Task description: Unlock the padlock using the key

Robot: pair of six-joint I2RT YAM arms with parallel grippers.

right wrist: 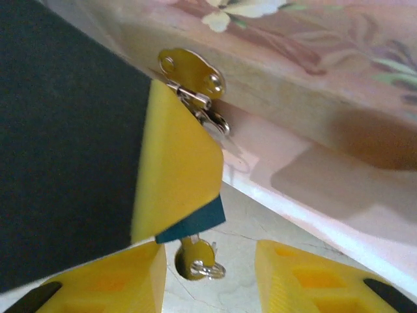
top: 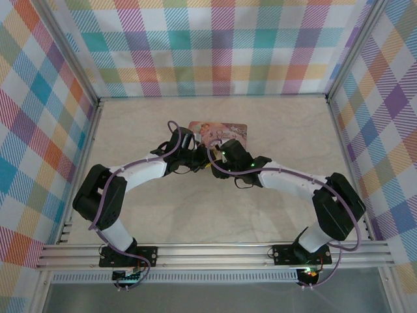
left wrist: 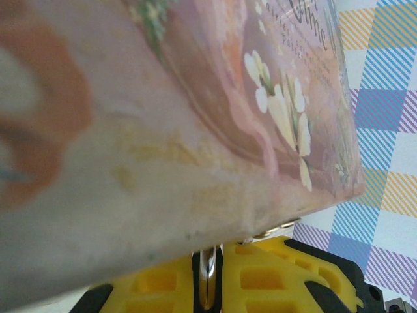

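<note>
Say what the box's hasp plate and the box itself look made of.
Hasp plate: brass-coloured metal, glossy, with two round fixing holes. Box: probably printed card or coated tin, smooth, with a floral picture; the look leaves it open which.

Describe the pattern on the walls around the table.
The walls are pastel multicolour plaid, clearest in the top external view.

Small brass key, silver ring on head, blade hidden.
</note>
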